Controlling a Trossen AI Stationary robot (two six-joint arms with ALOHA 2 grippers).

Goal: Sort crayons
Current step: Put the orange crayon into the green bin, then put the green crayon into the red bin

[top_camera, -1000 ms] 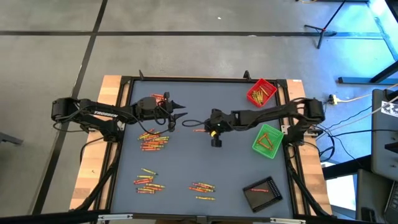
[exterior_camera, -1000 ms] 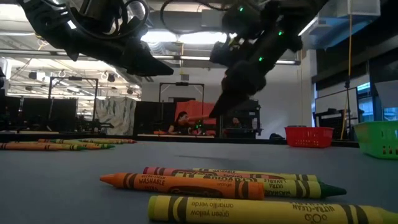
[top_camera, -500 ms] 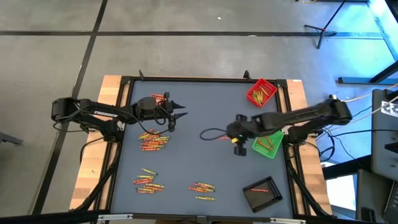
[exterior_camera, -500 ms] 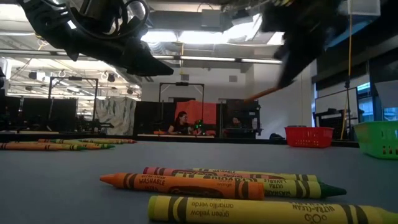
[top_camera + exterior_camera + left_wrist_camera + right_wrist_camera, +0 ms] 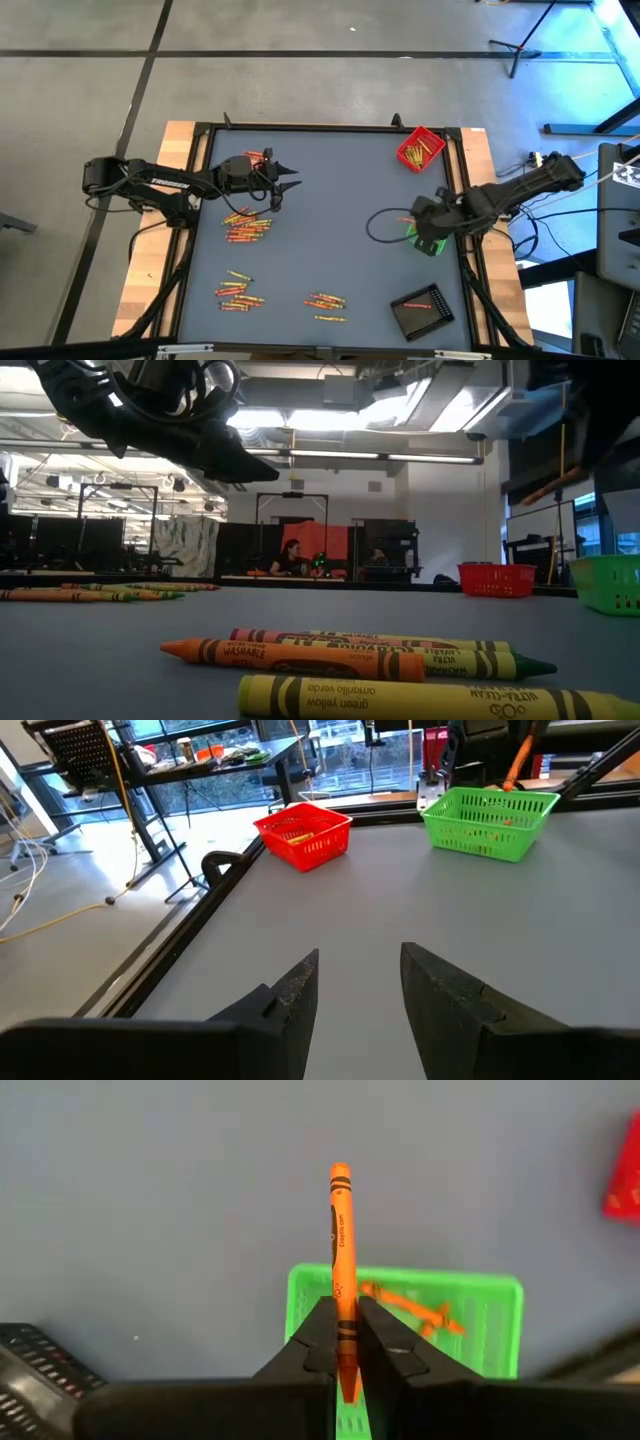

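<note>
We see the right pincer closed on a single orange crayon, gripped near its lower end so that most of its length projects forward between the fingers. In the right wrist view the crayon's long axis runs straight out from the pincer, and the green tray lies directly beyond and beneath it; a few orange crayons already rest inside that tray. In the high view the right pincer sits over the green tray at the right side of the surface, covering most of it. This is the relation on which the coming move turns: the held crayon appears to stand above the tray's opening, so we judge that a release would drop it in, provided its projecting length clears the near wall.

The right arm reaches in from the right edge, folded back and raised with its forearm angled toward the tray.

The left pincer stands open and holds nothing. In the high view the left pincer hovers near the far left of the surface, just above a loose heap of crayons, and is well apart from the green tray. Further groups of crayons lie along the near edge, with a red tray at the far right corner and a black tray at the near right.
</note>
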